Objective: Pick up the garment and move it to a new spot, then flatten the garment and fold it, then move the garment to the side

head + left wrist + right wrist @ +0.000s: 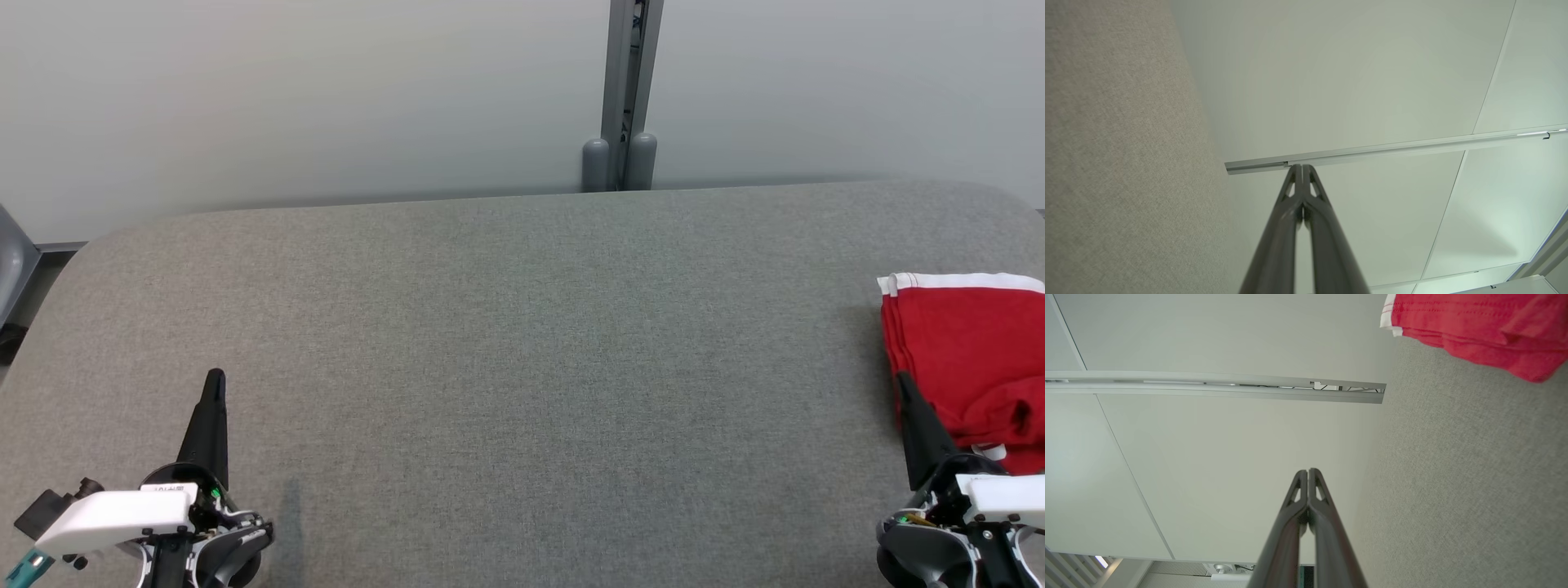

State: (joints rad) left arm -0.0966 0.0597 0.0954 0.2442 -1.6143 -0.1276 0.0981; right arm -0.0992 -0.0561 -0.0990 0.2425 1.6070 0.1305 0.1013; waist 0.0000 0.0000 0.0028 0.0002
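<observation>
- The pale wall (326, 98) stands behind the far edge of the table and is plain and smooth.
- The table (506, 343) has a grey fabric cover and rounded far corners. Its wide middle part is flat.
- The garment (967, 359) is red with a white band along its far side. It lies at the right edge of the table, about halfway between the near and far edges. It is folded in several layers, which show as stacked edges on its left side. Its near part is a little rumpled, and the picture border cuts its right part.
- A grey metal post (629, 82) rises along the wall, behind the far edge of the table and a bit right of the middle.
- The left gripper (215, 380) is over the near left corner of the table. Its two dark fingers are pressed together and hold nothing.
- The right gripper (902, 380) is at the near right corner, just beside the left side of the garment. Its fingers are also closed together, with no cloth between them. In the right wrist view the garment lies apart from the fingertips.
</observation>
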